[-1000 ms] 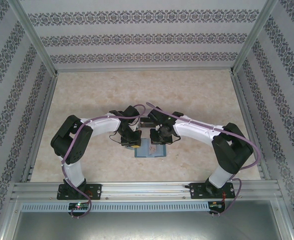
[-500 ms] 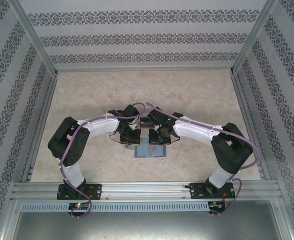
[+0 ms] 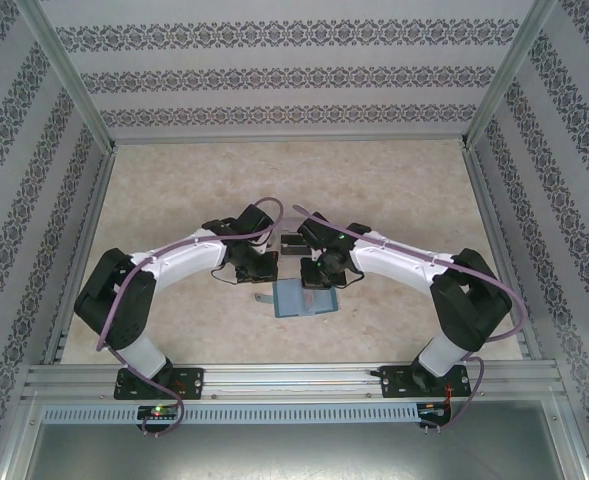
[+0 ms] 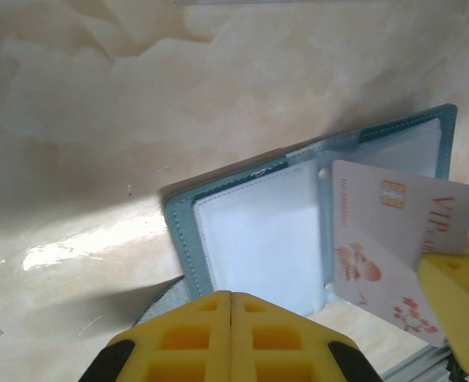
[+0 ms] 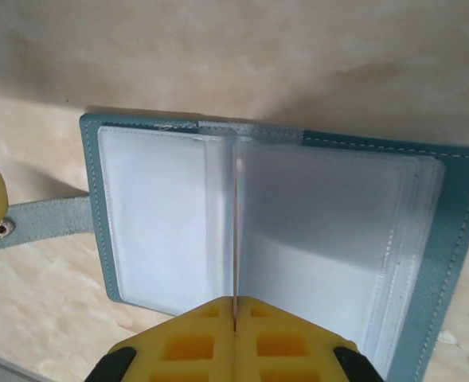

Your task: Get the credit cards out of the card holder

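**Pulling the card clear of the holder**

The holder (image 3: 304, 298) lies open on the table (image 3: 394, 190) between the two wrists, with its tab (image 5: 47, 221) out to the left.

The right gripper (image 5: 236, 306) is clamped on one pale card (image 4: 393, 211). The card is seen edge-on between the pads, standing over the spine. Whether its lower edge is out of the sleeve (image 5: 322, 215) cannot be told.

The left gripper (image 4: 231, 298) is closed, fingers together, with nothing seen between them. Its tip sits near the tab end; contact cannot be confirmed.

Step judged: extraction of this card.
- The card should be drawn along its own plane, straight out of the sleeve mouth. A sideways pull would likely bind it in the plastic.
- The holder looks light and would probably be dragged along. It should be pinned at the tab or cover by the left gripper before the pull.
- A firm clamp is needed, since a thin glossy card is likely to slip.
- Once clear, the card should be set on bare table, well apart from the holder.
- Whether more cards sit in the other sleeves cannot be told.
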